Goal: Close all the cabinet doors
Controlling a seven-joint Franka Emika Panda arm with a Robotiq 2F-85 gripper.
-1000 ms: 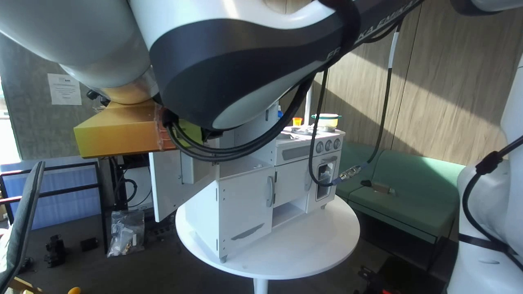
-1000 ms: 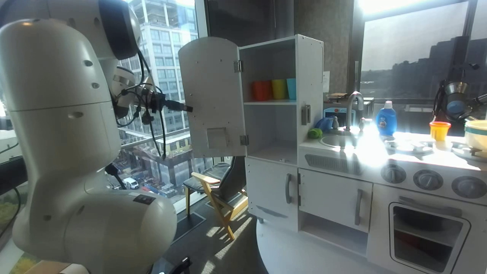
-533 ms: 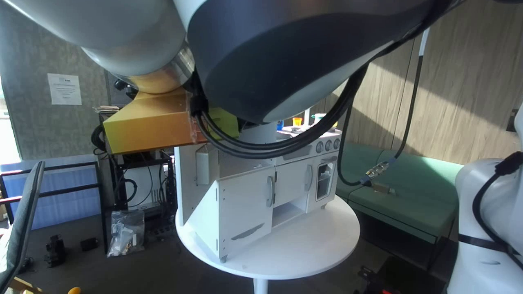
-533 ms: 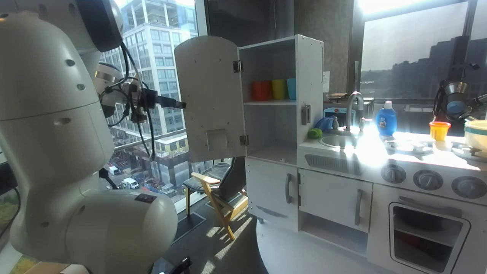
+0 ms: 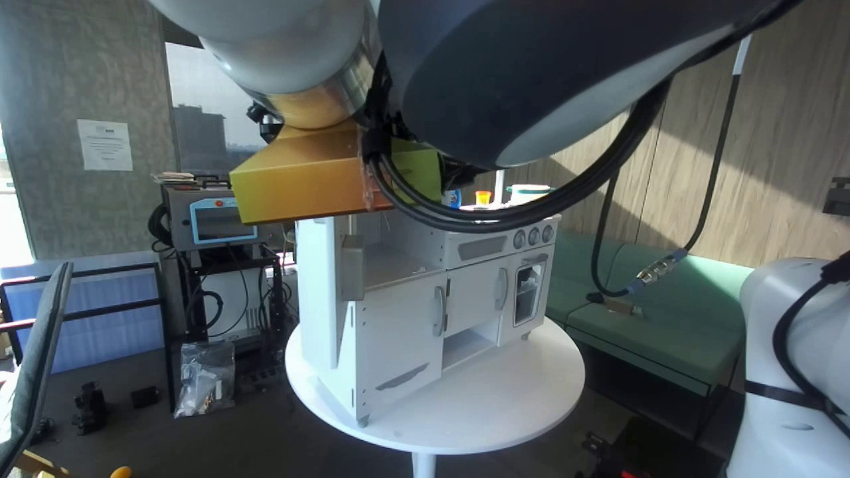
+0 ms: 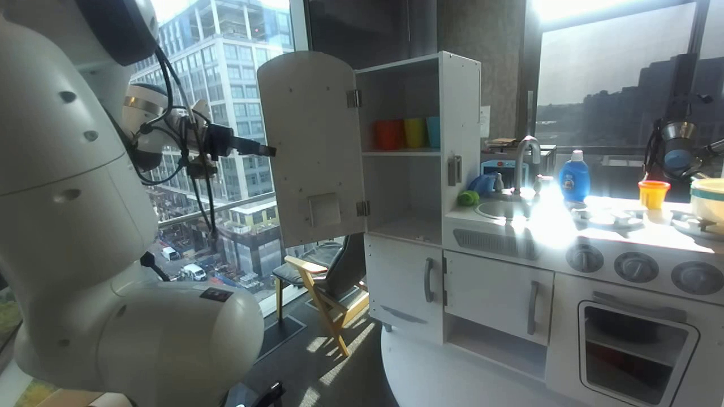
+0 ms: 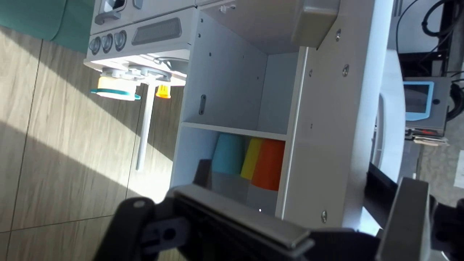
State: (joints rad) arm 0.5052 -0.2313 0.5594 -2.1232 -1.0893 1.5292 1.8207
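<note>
- The pincer (image 6: 268, 150) is spread: in the wrist view its two fingers (image 7: 405, 221) stand well apart, and nothing looks pinched between them.
- The upper door (image 6: 311, 152) of the tall cabinet (image 6: 461, 113) reaches toward that gap; in an exterior view they overlap its free edge, but I cannot tell whether they touch it.
- This door stands wide on its hinges (image 6: 362, 208), inner face showing, so it seems the one job left; I judge it needs a push round toward the cabinet from its outer side.
- The shelf (image 6: 399, 153) is exposed, with red, yellow and blue cups (image 6: 414, 133) on it.
- Below, the lower door (image 6: 403, 288) lies flush with the cabinet front in both exterior views; that part looks done.
- Alongside, the small door (image 6: 498, 294) under the sink (image 6: 500, 210) and the oven door (image 6: 633, 345) look closed as well.
- All of this rests on a round counter (image 5: 465, 425), seen in both exterior views.
</note>
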